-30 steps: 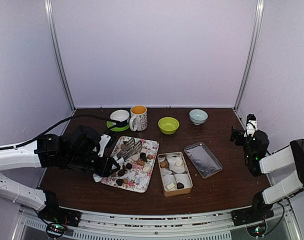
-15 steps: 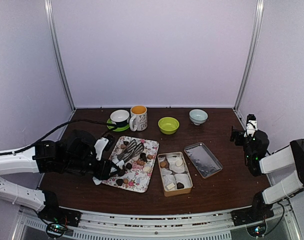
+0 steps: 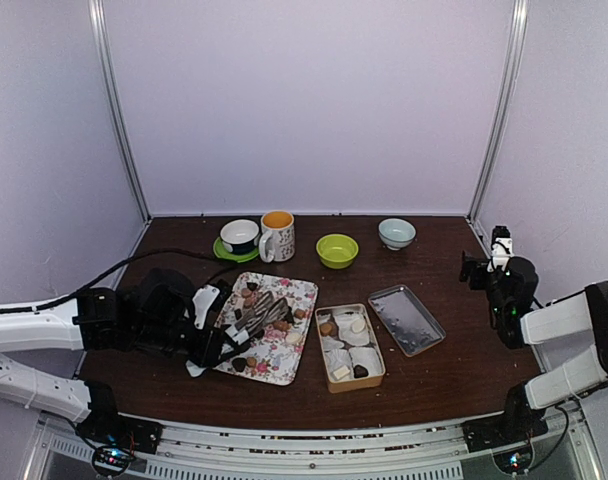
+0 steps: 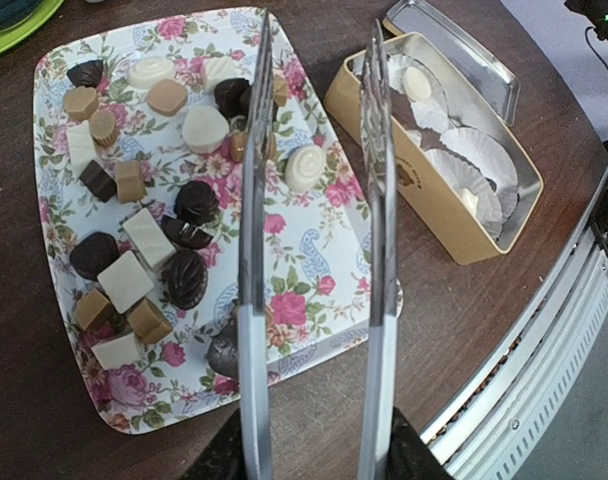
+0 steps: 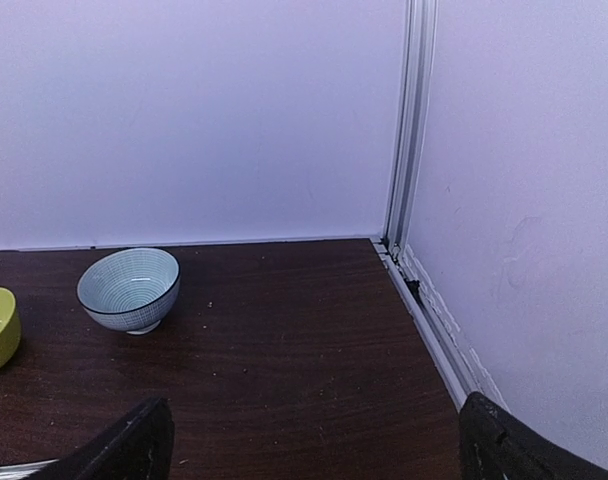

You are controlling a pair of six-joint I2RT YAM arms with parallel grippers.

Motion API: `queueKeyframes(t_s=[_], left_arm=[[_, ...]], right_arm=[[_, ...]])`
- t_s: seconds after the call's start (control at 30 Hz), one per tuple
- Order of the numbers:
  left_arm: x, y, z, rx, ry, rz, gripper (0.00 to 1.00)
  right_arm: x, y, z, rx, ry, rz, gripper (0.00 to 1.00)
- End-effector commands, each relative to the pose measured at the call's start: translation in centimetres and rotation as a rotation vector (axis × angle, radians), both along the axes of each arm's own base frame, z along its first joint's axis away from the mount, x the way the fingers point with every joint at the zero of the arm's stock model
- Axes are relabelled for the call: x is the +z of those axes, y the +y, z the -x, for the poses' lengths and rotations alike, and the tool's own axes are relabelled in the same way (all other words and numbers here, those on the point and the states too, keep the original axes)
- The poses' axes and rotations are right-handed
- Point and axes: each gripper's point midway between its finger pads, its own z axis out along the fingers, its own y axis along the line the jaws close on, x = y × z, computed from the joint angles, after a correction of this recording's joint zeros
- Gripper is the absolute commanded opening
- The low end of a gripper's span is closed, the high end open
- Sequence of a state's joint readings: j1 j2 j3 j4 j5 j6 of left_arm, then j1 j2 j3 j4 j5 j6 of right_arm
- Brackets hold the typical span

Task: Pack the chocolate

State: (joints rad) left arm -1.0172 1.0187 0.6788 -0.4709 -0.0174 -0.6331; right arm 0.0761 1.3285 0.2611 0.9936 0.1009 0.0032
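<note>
Many chocolate pieces (image 4: pixel 149 240), dark, tan and cream, lie on a floral tray (image 4: pixel 319 235); they also show in the top view (image 3: pixel 256 332). A few pieces (image 3: pixel 330 328) sit in paper cups in the tan tin (image 4: pixel 409 190). My left gripper (image 4: pixel 314 462) holds the handle end of metal tongs (image 4: pixel 254 200). The tong arms stand apart and empty above the tray's right half. In the top view my left gripper (image 3: pixel 206 345) is at the tray's near left corner. My right gripper (image 5: pixel 309 470) is open and empty, raised at the far right (image 3: pixel 489 262).
The tin's metal lid (image 3: pixel 406 318) lies right of the tin (image 3: pixel 350 380). Along the back stand a cup on a green saucer (image 3: pixel 239 236), a floral mug (image 3: pixel 277 236), a green bowl (image 3: pixel 337 250) and a pale blue bowl (image 5: pixel 130 288). The table's near edge rail (image 4: pixel 544 340) is close.
My left gripper has drawn slightly back toward the near edge with the tongs, whose tips now point more to the right over the tray. The right arm has not moved.
</note>
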Motion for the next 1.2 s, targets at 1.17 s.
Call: queueKeyframes(t_s=[1.17], left_arm=[[1.7,2.3,-9.1,0.312,-0.176,0.011,0.39]], right_arm=[[-5.9,16.7,7.5,0.427,0.862,-0.086,0.93]])
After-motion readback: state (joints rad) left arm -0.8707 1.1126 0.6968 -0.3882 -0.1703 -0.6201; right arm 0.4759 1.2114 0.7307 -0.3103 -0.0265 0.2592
